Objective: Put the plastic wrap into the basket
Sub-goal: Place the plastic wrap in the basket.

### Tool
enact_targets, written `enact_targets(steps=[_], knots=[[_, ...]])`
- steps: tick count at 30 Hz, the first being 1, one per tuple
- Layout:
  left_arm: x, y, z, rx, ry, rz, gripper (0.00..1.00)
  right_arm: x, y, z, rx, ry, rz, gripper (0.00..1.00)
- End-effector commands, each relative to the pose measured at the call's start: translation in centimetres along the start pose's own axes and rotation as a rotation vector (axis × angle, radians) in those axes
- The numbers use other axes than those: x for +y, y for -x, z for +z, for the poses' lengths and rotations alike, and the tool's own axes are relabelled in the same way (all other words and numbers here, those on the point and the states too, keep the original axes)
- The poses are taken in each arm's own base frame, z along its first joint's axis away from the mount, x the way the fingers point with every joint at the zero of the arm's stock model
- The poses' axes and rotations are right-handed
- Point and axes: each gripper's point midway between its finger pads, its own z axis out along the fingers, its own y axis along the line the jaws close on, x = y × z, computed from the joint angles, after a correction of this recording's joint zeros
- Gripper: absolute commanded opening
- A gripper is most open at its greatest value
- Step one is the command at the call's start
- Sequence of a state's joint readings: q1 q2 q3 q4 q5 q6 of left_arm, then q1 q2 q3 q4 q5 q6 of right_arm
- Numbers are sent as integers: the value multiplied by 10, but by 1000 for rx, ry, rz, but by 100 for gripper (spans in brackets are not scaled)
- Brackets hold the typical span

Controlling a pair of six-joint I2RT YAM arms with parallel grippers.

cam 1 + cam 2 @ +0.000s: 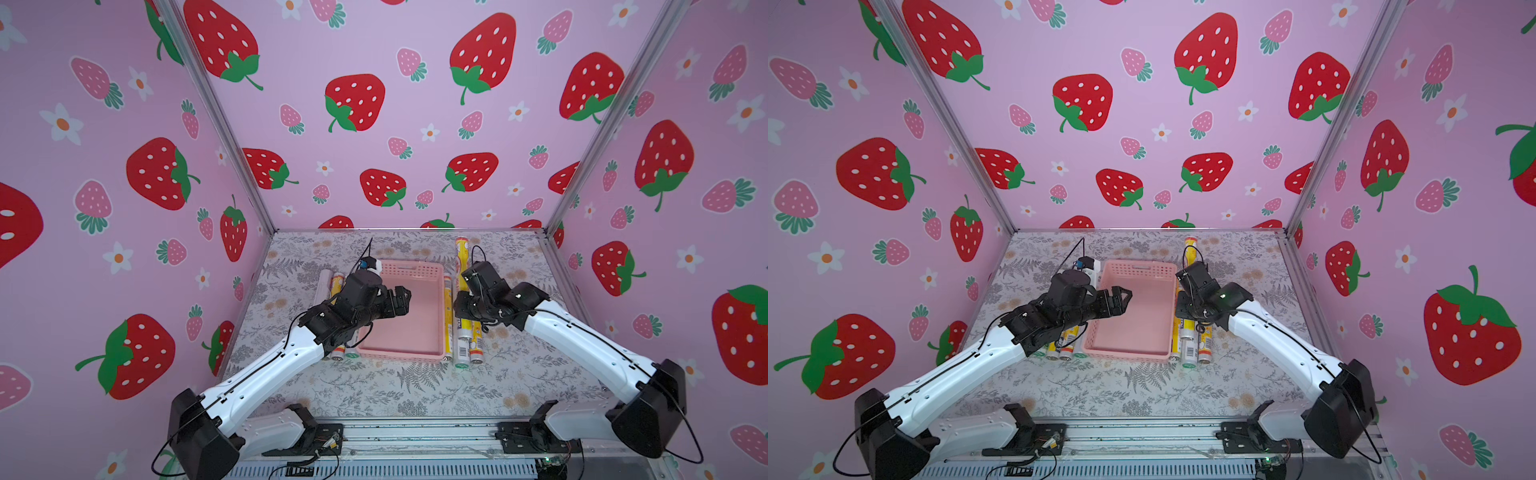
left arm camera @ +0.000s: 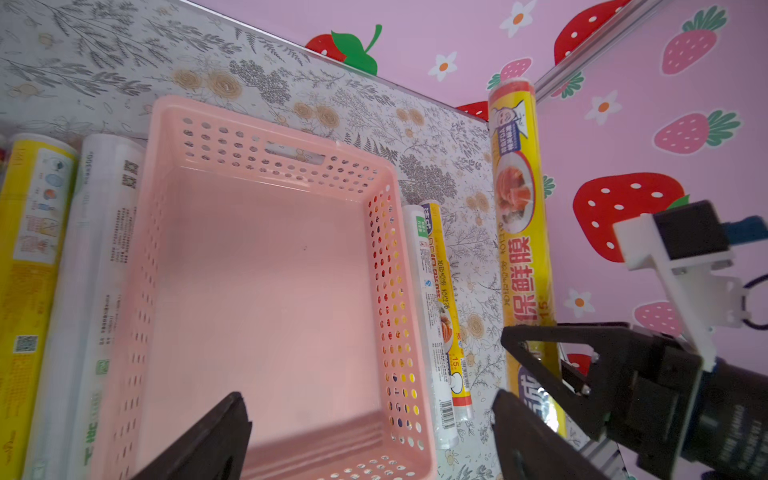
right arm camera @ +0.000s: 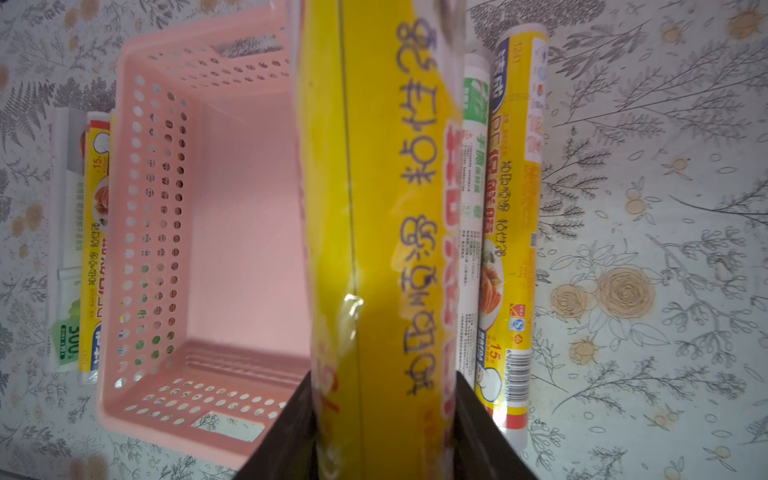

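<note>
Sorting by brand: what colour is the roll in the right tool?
The held roll is yellow with orange-red print; clearest in left wrist view.

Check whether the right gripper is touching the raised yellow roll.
Touching. In the right wrist view the right gripper clamps the raised yellow roll on both sides.

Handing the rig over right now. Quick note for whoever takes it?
Left gripper: open, empty, hovering over the basket.
Right gripper: shut on a yellow roll, raised off the table along the basket's right side.
Basket: empty, mid-table.
Other rolls: lying on the table parallel to the basket, some on its left, some on its right.
Done: no roll is in.
Left: lower the held roll in, then load all the others.
</note>
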State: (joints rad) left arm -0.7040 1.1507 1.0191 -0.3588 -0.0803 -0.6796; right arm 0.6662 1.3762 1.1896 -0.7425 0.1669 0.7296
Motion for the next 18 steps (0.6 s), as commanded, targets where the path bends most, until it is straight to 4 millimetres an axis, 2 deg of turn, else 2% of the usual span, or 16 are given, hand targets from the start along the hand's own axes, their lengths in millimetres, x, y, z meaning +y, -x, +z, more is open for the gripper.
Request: enact_targets(steps=[1,5,9,18], knots=[[21,0,-8,-32,82,17,97,19,8,4,-33,14,41,27],[31,-6,-8,-32,107,14,98,44,0,21,-13,64,103,26],[30,-9,-4,-15,104,14,98,61,-8,38,-24,125,185,26],[35,-16,7,21,126,22,98,81,-21,64,31,122,181,26]])
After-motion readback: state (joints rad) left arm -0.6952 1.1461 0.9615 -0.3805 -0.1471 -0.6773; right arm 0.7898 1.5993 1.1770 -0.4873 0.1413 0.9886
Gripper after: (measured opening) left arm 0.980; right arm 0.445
